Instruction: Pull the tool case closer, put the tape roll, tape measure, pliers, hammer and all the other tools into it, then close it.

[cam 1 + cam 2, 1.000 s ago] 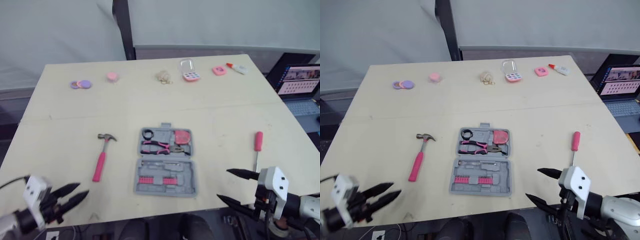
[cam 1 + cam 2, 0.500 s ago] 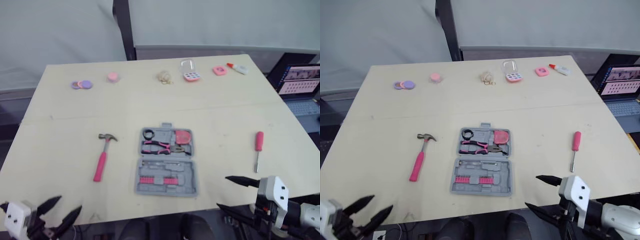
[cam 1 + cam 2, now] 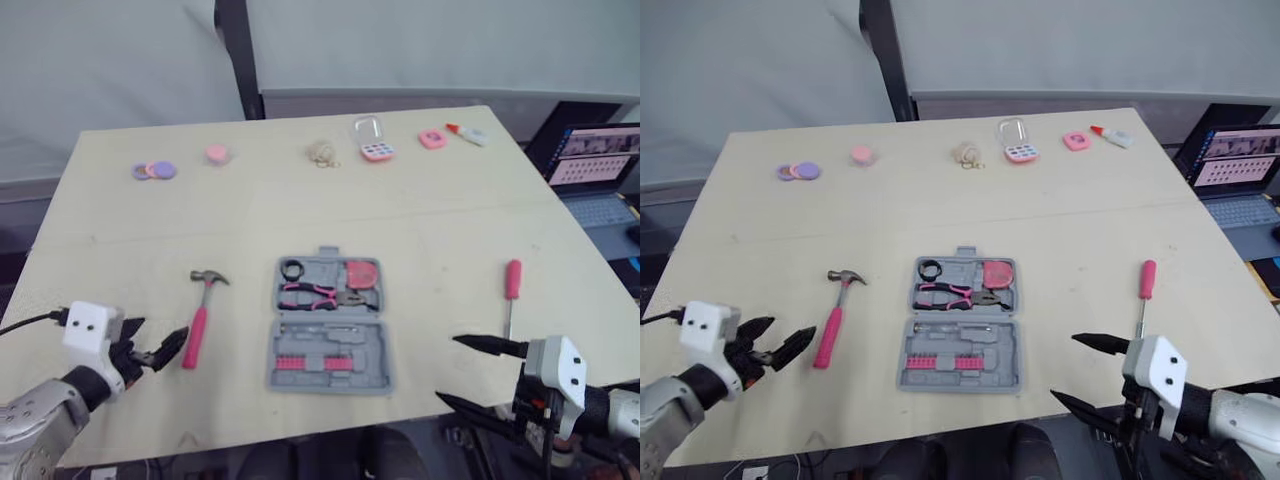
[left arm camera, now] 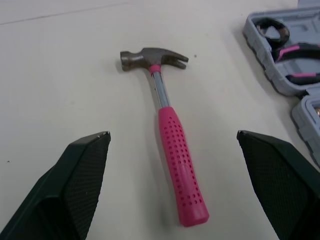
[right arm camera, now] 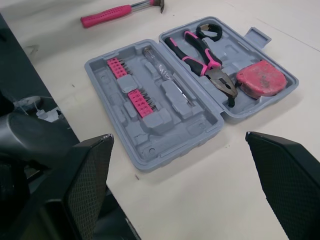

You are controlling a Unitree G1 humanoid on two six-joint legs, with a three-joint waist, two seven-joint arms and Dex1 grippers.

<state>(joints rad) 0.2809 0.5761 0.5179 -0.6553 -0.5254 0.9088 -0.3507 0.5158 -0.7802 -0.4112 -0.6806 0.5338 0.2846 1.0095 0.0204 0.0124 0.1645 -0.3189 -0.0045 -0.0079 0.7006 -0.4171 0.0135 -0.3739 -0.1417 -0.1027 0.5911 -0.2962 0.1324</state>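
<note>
On the table (image 3: 450, 220), open grey tool case (image 3: 331, 318)

A pale wooden table (image 3: 440, 230) has a faint seam crossing it from side to side. On the near half lie 3 things: a hammer (image 3: 200, 320) with a pink grip at the left, head pointing away; a grey tool case (image 3: 368, 352) in the middle, opened flat; and a pink-handled screwdriver (image 3: 511, 298) at the right, well apart from the case. Along the far edge runs a row of 6 small items, from left to right: overlapping purple and pink discs (image 3: 152, 170), a pink round piece (image 3: 216, 153), a beige tangle (image 3: 321, 152), a pink buttoned item with a pale loop (image 3: 378, 151), a pink square piece (image 3: 432, 139) and a white red-tipped bottle (image 3: 468, 133).
</note>
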